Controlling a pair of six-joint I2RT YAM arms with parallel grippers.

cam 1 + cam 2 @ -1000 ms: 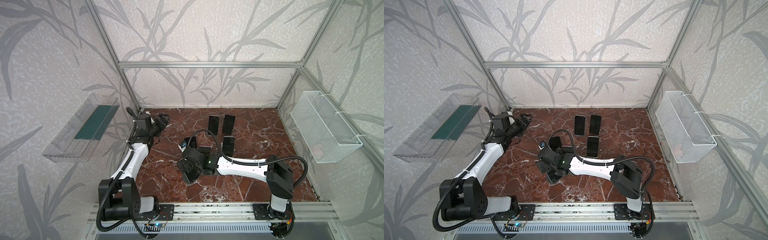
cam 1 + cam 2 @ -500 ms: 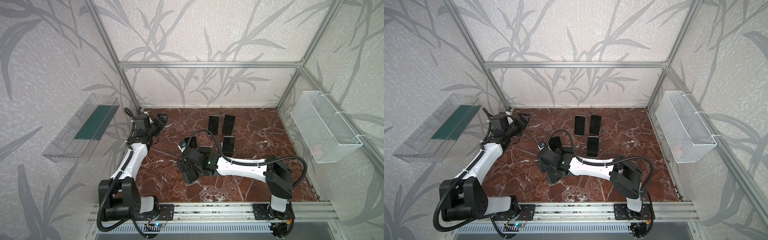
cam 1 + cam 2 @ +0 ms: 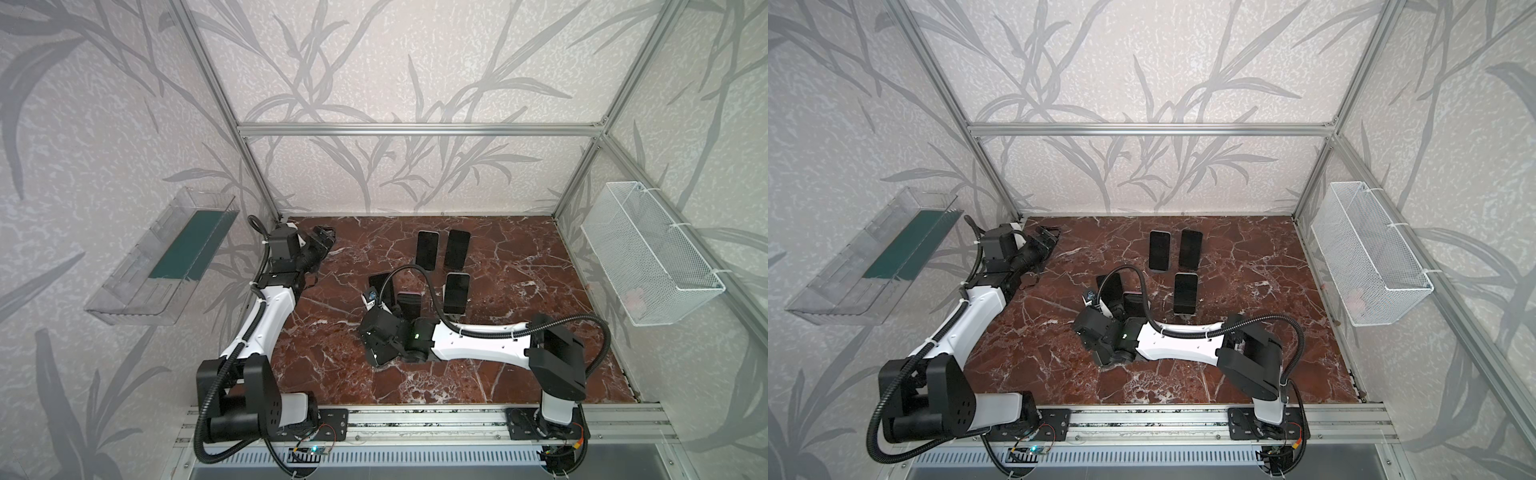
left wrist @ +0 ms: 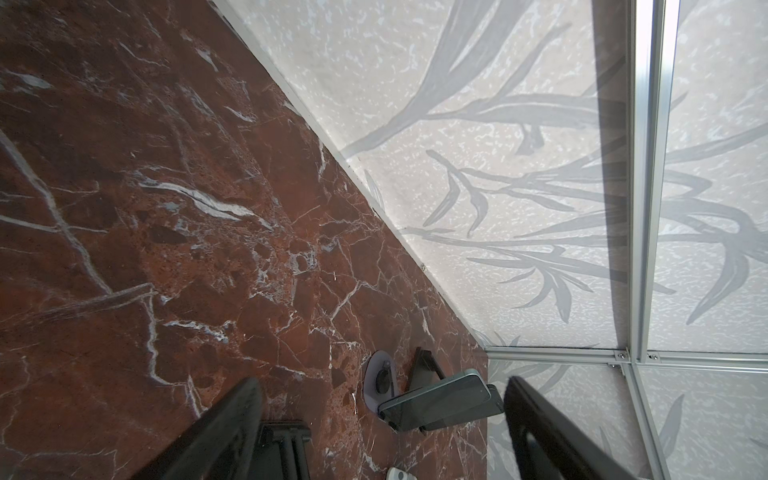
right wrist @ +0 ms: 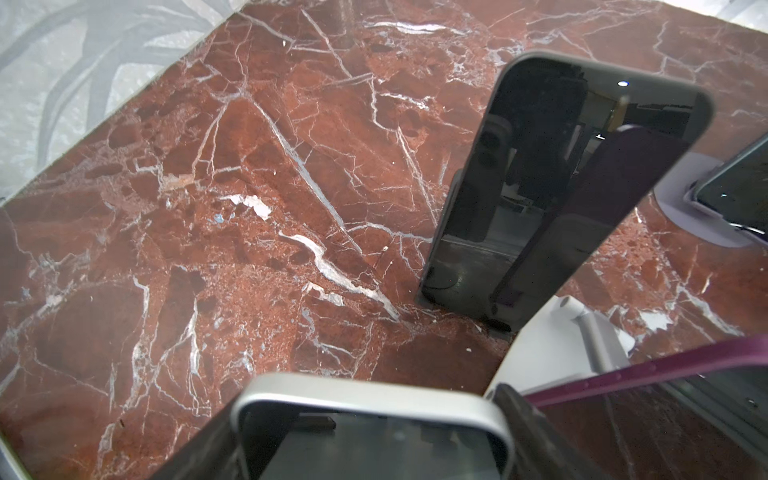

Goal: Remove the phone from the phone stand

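The right pincer [image 5: 368, 401] has a silver-rimmed phone with a glossy dark screen [image 5: 374, 451] between its jaws. Its matte black fingers [image 5: 536, 440] lie against both long side edges, so it looks closed on the phone's narrow width. The phone's long axis runs along the fingers, and its rounded short end pokes just past the tips. In both top views this grip sits a little left of the middle of the red-brown veined marble table [image 3: 519, 291], toward the front edge. The stand under the phone is hidden by the wrist, so I cannot tell whether the phone is still seated in it.

The lift probably has to follow that long axis, sliding the smooth slab straight out rather than tipping it. A tall dark phone on a black stand [image 5: 540, 187] and a purple-edged phone [image 5: 644, 370] on a white stand [image 5: 552, 332] stand just beside it, leaving little room.

The left pincer [image 3: 323, 237] gapes wide and empty at the back left corner, well apart.
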